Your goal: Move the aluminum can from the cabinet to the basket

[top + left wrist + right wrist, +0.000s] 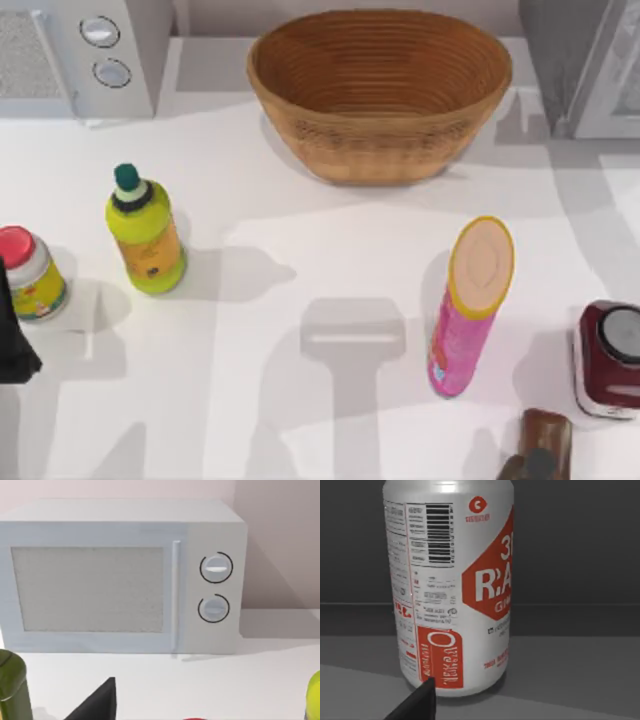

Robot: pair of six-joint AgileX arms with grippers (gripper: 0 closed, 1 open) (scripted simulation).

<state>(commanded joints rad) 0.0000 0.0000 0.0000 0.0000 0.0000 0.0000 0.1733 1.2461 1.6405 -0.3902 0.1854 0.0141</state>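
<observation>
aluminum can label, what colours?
Silver aluminum can with red and white print, plus a black barcode; clearest in the right wrist view.

The can (451, 587) stands upright on the cabinet (570, 555) floor, close in front of the right gripper (417, 704). The microwave (122, 577) sits ahead of the left gripper (95, 705), well apart.

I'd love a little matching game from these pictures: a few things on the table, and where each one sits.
Things:
1. basket
2. red-lidded jar
3. pink tube
4. aluminum can

Places:
A. table's left edge
B. on a dark grey shelf, standing upright
C. back middle of the table
D. right of centre, near the front

Pairs: 1-C, 2-A, 3-D, 4-B
</observation>
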